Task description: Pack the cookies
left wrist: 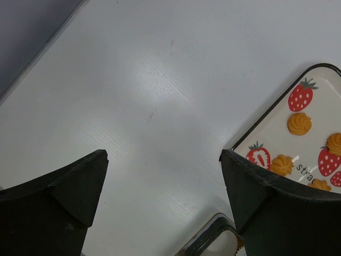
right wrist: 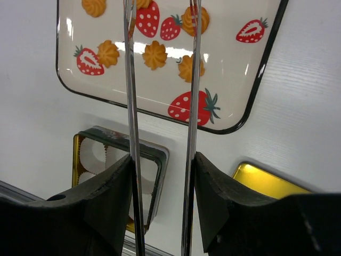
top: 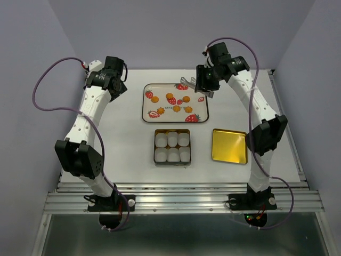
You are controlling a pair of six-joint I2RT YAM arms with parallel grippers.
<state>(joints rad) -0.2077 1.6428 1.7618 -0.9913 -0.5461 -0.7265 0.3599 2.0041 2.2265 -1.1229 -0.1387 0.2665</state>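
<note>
jaws of left gripper (left wrist: 164,154) wide apart, empty, over white table (left wrist: 160,80); right gripper (right wrist: 162,157) jaws clamp slim metal tongs (right wrist: 129,80); six small orange flower-shaped cookies (right wrist: 154,55) on strawberry-printed rectangular tray (right wrist: 229,80), beside square tin (right wrist: 155,154) of white paper cups (top: 171,140)

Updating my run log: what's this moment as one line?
left gripper open, empty | right gripper holds tongs over tray | cookies on tray | tin cups empty

Bright, even overhead light; shadows are faint. Left wrist view: a sheen whitens the table (left wrist: 160,80) toward 12 o'clock, and the left end effector (left wrist: 163,154) is dark and soft-edged at 6 o'clock. Right wrist view: glare streaks the tray (right wrist: 229,69); the tongs (right wrist: 129,80) glint.
</note>
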